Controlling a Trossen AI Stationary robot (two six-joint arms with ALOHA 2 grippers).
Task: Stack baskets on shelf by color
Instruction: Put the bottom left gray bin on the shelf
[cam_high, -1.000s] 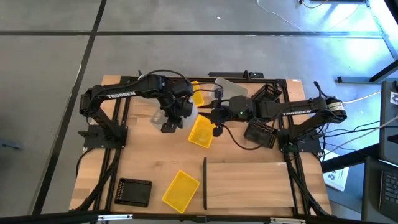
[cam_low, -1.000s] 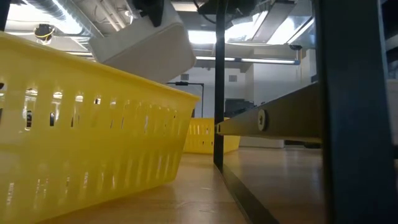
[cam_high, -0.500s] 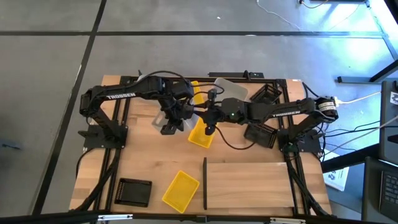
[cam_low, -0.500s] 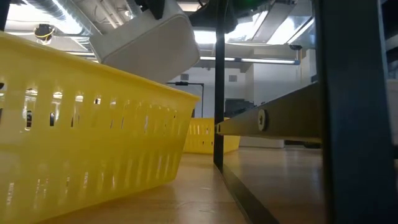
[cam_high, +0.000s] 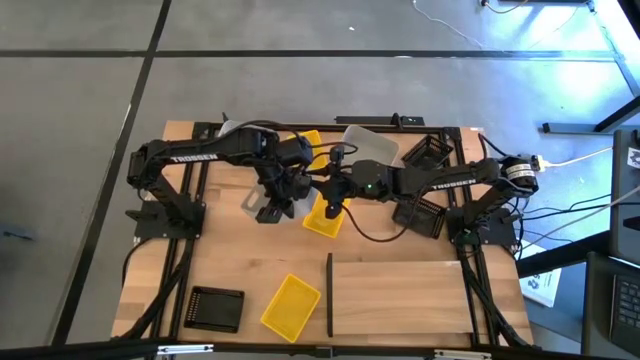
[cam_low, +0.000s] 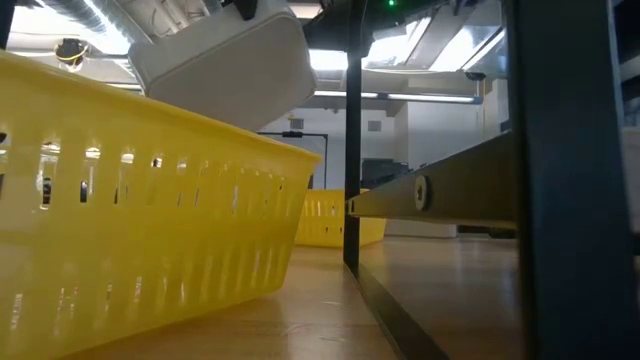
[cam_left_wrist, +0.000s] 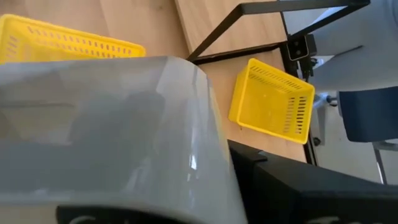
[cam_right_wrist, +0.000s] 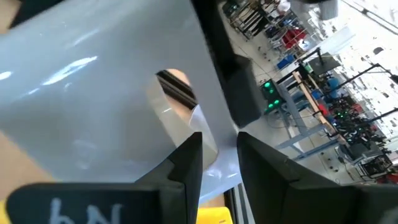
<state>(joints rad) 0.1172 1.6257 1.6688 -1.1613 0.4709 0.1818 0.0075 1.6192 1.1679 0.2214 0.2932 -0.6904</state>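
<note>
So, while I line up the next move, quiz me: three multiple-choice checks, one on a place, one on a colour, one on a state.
1. The front black basket lies:
A on the shelf
B beside a yellow basket
C under the right arm

2. The left gripper's basket is:
A yellow
B black
C translucent grey-white

3. That basket is:
A flat on the table
B in the air, tilted
C stacked

Answers:
1 B: the black basket sits left of the yellow basket.
2 C: the left gripper has its jaws shut on the translucent basket.
3 B: the low view shows it airborne and slanted.
</note>
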